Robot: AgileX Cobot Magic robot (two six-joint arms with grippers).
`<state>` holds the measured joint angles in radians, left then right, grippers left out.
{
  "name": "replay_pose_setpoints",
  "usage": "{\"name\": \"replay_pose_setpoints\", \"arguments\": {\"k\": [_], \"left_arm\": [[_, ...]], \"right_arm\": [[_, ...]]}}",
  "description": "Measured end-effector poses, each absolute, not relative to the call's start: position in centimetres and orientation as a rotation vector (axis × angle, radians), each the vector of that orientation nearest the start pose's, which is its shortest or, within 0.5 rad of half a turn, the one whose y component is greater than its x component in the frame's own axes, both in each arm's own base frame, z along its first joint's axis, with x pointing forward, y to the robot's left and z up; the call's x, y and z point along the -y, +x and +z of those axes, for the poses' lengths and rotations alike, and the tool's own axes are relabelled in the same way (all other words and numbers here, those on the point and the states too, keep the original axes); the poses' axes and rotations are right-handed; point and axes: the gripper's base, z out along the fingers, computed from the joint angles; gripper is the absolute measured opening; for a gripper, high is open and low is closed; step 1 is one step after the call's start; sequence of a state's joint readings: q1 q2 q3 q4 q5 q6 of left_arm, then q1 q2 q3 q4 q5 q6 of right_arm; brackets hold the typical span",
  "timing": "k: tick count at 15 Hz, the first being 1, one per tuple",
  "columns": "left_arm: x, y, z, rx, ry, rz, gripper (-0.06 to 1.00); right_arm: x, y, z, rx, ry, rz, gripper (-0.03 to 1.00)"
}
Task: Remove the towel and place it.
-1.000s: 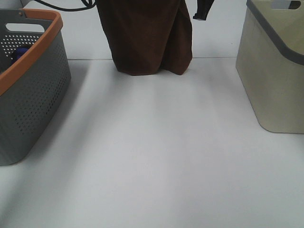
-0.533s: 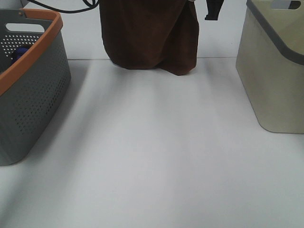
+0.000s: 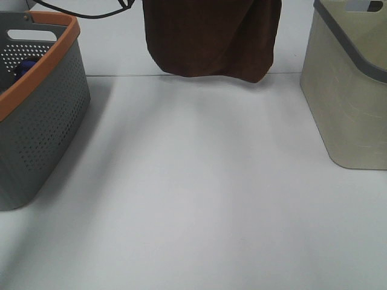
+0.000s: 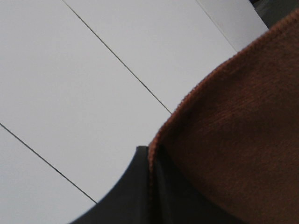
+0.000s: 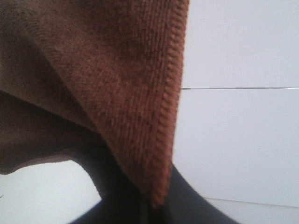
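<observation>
The dark brown towel (image 3: 211,36) hangs in the air at the top middle of the exterior high view, its lower edge above the far part of the white table (image 3: 199,199). Both grippers are out of that view, above its top edge. In the left wrist view my left gripper (image 4: 150,186) is shut on one hemmed edge of the towel (image 4: 233,140). In the right wrist view my right gripper (image 5: 152,205) is shut on another hemmed edge of the towel (image 5: 117,70). No light tag shows.
A grey perforated basket with an orange rim (image 3: 42,115) stands at the left, with a blue object (image 3: 23,66) inside. A beige basket with a grey rim (image 3: 351,103) stands at the right. A black cable (image 3: 78,11) runs at the top left.
The towel has moved to the right and a little up, towards the beige basket. The dark gripper part seen beside its top right has left the view.
</observation>
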<state>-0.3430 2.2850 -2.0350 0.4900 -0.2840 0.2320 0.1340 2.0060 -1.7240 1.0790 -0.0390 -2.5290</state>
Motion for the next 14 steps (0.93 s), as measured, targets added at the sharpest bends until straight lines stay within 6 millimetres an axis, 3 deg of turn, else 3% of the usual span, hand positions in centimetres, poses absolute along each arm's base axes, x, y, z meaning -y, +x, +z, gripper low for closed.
{"name": "replay_pose_setpoints", "arguments": {"k": [3, 7, 10, 13, 14], "left_arm": [[20.1, 52.3, 29.5, -1.205, 0.835, 0.195, 0.00], [20.2, 52.9, 27.5, -1.229, 0.861, 0.201, 0.00], [20.2, 52.9, 27.4, -1.240, 0.865, 0.206, 0.00], [20.2, 52.9, 26.0, -1.403, 0.916, 0.256, 0.00], [20.5, 52.6, 24.6, -1.557, 0.965, 0.294, 0.00]], "right_arm": [[-4.4, 49.7, 32.6, -1.352, -1.239, -0.923, 0.02], [-4.7, 51.5, 27.5, -1.455, -1.265, -0.806, 0.02], [-4.9, 51.6, 27.0, -1.474, -1.251, -0.757, 0.02], [-5.4, 51.2, 25.9, -1.537, -1.213, -0.609, 0.02], [-5.7, 50.5, 23.7, -1.614, -1.213, -0.486, 0.02]]}}
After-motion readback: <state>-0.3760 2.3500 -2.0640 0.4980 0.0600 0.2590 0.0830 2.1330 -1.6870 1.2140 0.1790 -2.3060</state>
